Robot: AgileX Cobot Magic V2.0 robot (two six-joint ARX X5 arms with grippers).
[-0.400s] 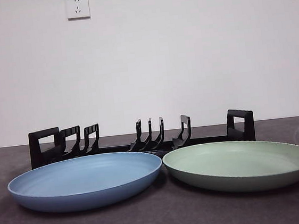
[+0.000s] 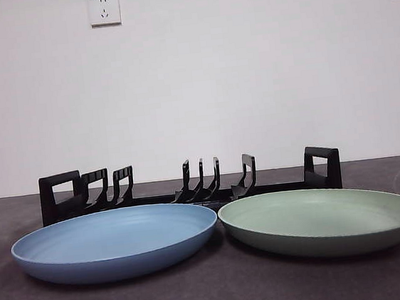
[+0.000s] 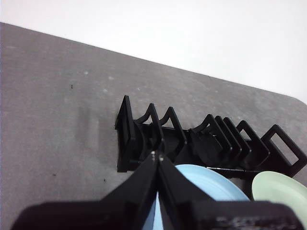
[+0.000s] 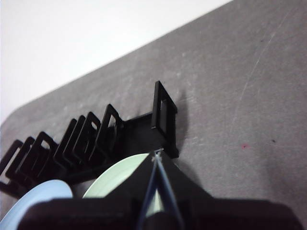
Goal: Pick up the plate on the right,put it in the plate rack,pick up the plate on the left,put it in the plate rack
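A blue plate [image 2: 115, 241] lies flat on the left of the table and a green plate [image 2: 323, 217] on the right, their rims nearly touching. Behind them stands the long black plate rack [image 2: 189, 187] with upright dividers and a loop handle at each end, nothing in its slots. My left gripper [image 3: 157, 155] is shut and hangs high, short of the blue plate [image 3: 206, 184] and the rack. Shut as well, my right gripper [image 4: 156, 157] hovers short of the green plate [image 4: 120, 177] and the rack. Neither arm shows in the front view.
The dark grey table [image 2: 215, 292] runs back to a white wall with two sockets [image 2: 103, 9]. In the left wrist view the green plate [image 3: 280, 189] shows beside the blue one; in the right wrist view the blue plate [image 4: 38, 201] shows beside the green one.
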